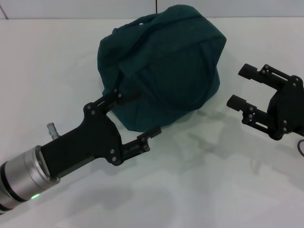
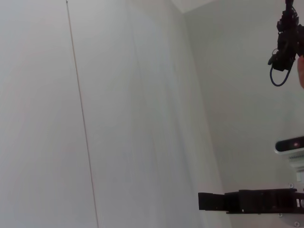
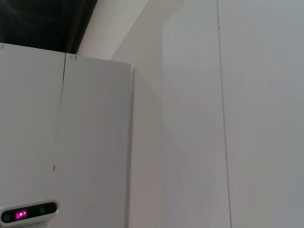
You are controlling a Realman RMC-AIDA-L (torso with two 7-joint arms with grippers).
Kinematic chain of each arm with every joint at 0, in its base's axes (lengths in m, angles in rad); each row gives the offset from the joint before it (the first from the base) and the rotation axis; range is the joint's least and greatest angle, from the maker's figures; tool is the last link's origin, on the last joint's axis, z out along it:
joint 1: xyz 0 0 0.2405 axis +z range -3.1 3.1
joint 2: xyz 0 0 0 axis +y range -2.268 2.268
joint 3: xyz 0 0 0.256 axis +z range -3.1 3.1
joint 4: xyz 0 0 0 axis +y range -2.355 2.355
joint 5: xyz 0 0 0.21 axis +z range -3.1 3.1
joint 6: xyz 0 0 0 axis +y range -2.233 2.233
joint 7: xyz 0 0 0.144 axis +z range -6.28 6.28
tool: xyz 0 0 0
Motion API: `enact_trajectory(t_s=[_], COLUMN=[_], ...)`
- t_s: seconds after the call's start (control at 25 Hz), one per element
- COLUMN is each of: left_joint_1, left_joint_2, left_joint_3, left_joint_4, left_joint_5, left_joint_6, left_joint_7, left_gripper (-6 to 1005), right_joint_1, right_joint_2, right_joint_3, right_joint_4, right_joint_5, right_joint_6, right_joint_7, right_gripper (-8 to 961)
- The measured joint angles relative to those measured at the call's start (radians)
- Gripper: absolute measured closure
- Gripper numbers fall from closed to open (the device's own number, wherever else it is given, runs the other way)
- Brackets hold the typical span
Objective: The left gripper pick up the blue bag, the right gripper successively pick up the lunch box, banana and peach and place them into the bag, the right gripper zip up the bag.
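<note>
L gripper (image 1: 134,118) has its jaws spread wide, up in the air, only overlapping the near-left edge of the bag (image 1: 161,66) in the head view, touching no fabric. It isn't clamped on anything I can see. R gripper (image 1: 241,99) is also wide apart, holding nothing, up in the air to the bag's right.

No lunch box, banana or peach shows on the bench (image 1: 199,180). The bag bulges full, so they may be inside, but that can't be seen. Can't make out a zip or whether the mouth is shut. So this fits either a bag about to be gripped for loading or a packed bag at the end w/ grippers let go.

If L does take hold: bite on a strap or a thick fold, not thin single-layer cloth, which would slip. Lift slow, since a loaded soft bag will sag & swing.

Bag look: dark teal-blue soft cloth, rounded dome, creased, straps lying over the top, sitting on the bench between the two grippers, closer to L.

Wrist views show only walls & rig.
</note>
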Motion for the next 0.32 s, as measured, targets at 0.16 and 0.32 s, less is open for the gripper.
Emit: enact_trajectory(t_s=[0.16, 0.32], left_joint_1=[-0.001, 0.000], left_joint_2=[-0.003, -0.006], left_joint_3=[-0.004, -0.007], left_joint_4=[-0.002, -0.010], left_joint_5=[-0.005, -0.013], left_joint_6=[0.000, -0.001], left_joint_7=[0.004, 0.032], left_gripper=[242, 242], right_joint_1=[0.000, -0.001], right_joint_2=[0.004, 0.019], right_joint_3=[0.014, 0.052], right_joint_4=[0.000, 0.000], right_joint_5=[0.004, 0.002], right_joint_6=[0.009, 0.019], right_joint_7=[0.000, -0.001], right_gripper=[321, 321])
